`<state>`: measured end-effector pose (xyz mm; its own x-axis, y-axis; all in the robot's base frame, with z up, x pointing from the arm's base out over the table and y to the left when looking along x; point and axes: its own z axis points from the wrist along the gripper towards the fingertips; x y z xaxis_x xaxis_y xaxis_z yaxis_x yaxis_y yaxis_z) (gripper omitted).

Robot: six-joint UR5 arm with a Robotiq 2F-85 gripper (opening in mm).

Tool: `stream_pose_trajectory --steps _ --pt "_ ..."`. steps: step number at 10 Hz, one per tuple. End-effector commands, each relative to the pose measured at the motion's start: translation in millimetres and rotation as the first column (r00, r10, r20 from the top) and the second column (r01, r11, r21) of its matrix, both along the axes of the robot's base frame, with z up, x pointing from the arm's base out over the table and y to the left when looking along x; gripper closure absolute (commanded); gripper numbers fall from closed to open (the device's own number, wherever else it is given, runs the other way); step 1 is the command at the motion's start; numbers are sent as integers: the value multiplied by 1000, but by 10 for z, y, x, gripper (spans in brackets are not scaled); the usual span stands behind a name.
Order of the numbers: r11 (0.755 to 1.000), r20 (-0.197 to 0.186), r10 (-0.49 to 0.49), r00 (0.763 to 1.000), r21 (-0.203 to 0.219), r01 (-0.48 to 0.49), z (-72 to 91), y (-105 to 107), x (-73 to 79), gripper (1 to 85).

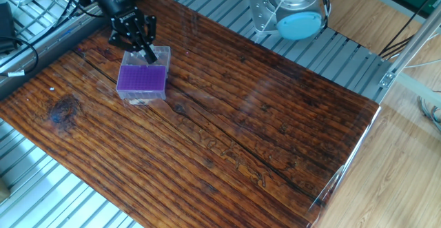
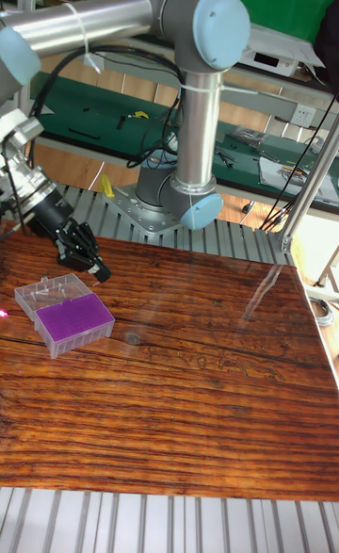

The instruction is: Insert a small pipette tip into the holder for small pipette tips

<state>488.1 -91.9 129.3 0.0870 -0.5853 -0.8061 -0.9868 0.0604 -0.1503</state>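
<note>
The holder for small pipette tips [image 1: 142,79] is a small clear box with a purple grid top, standing at the far left of the wooden table [image 1: 227,138]. Its clear lid [image 2: 45,290] lies open behind it. My gripper [image 1: 147,54] hangs just above the holder's back edge, tilted, black fingers [image 2: 94,270] drawn together to a point. In the tall fixed view the gripper [image 2: 99,274] is over the lid, up and right of the purple grid [image 2: 73,316]. The small pipette tip is too small to make out between the fingers or in the grid.
The arm's base [image 1: 289,11] stands on the metal rail bench behind the table. Cables [image 1: 27,21] lie on the bench to the left of the table. The table's right edge [image 1: 351,152] ends near a wooden floor.
</note>
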Motion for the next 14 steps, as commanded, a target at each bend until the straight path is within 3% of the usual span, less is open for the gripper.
stream_pose_trajectory --steps 1,3,5,12,14 --pt "997 53 32 998 62 -36 15 -17 11 847" --pt "996 63 30 998 77 -35 -31 18 81 847" --pt "992 58 26 998 118 -33 -79 161 111 847" --pt "992 24 4 1000 128 -7 -242 162 104 847" --pt "991 -15 -48 999 122 50 -351 69 148 847"
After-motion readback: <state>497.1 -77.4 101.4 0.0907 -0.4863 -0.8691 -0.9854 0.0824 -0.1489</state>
